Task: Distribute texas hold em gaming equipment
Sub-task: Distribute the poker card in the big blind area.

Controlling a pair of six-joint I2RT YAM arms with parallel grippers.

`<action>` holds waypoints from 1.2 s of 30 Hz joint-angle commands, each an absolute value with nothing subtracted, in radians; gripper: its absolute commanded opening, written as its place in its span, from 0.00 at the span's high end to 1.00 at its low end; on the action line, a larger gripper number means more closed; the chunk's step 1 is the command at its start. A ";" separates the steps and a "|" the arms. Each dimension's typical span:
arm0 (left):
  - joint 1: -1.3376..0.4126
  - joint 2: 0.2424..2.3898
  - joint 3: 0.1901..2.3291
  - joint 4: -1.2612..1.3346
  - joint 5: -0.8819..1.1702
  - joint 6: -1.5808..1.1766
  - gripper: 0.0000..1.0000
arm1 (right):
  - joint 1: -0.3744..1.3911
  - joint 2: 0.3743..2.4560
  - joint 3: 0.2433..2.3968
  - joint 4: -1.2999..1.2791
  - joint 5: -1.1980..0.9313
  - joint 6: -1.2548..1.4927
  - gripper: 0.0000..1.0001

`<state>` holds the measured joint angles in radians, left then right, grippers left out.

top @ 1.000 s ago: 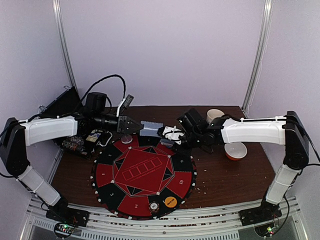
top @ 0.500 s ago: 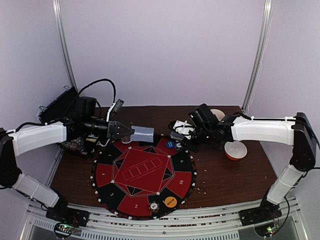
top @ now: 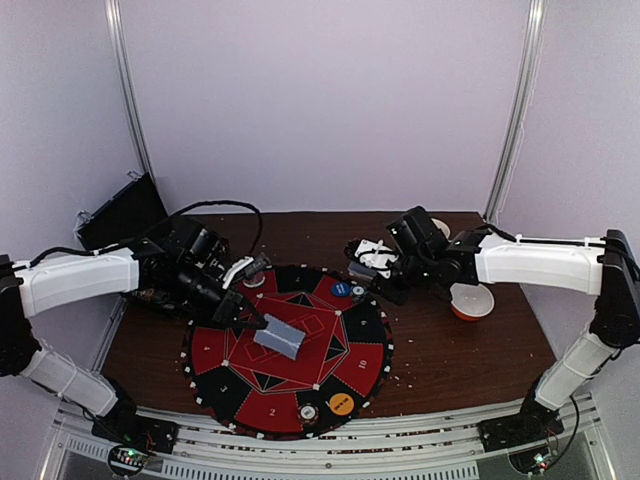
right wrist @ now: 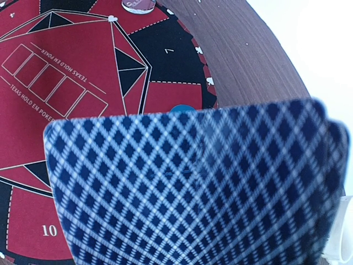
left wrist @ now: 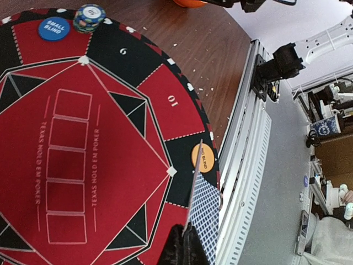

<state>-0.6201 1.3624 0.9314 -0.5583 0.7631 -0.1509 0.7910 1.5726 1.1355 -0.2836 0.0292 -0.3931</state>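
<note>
My left gripper [top: 256,324] is shut on one grey-blue-backed playing card [top: 282,338] and holds it over the left middle of the round red-and-black poker mat [top: 300,385]. In the left wrist view the card [left wrist: 204,212] stands edge-on between the closed fingertips [left wrist: 190,236]. My right gripper [top: 373,270] is shut on a stack of cards [top: 374,254] at the mat's far right edge. Their backs [right wrist: 187,187] fill the lower part of the right wrist view and hide the fingers. A blue button [top: 342,288], an orange button [top: 341,404], a chip stack [top: 308,412] and a whitish-clear chip [top: 254,280] lie on the mat.
A white-and-orange bowl [top: 471,300] stands right of the mat, and a white mug [top: 438,227] stands behind the right arm. A black box [top: 120,212] and loose electronics [top: 150,292] sit at the back left. A metal rail [top: 330,440] runs along the near table edge.
My left gripper has swung from the mat's far left edge towards its middle, carrying the card. My right gripper has drawn back a little to the right with its cards.
</note>
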 commanded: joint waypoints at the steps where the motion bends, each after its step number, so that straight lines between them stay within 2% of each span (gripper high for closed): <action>1: -0.685 1.497 1.018 -0.438 0.768 -0.133 1.00 | 0.785 1.528 1.126 -0.301 0.022 -0.389 0.67; 9: -0.830 1.789 1.162 -0.247 0.847 -0.158 1.00 | 0.749 1.482 1.097 -0.313 0.030 -0.367 0.67; 19: -0.920 2.036 1.311 -0.257 0.846 -0.132 1.00 | 0.735 1.456 1.085 -0.328 0.037 -0.359 0.67; 36: -0.920 2.086 1.291 -0.313 0.979 -0.038 1.00 | 0.733 1.439 1.060 -0.346 0.034 -0.351 0.68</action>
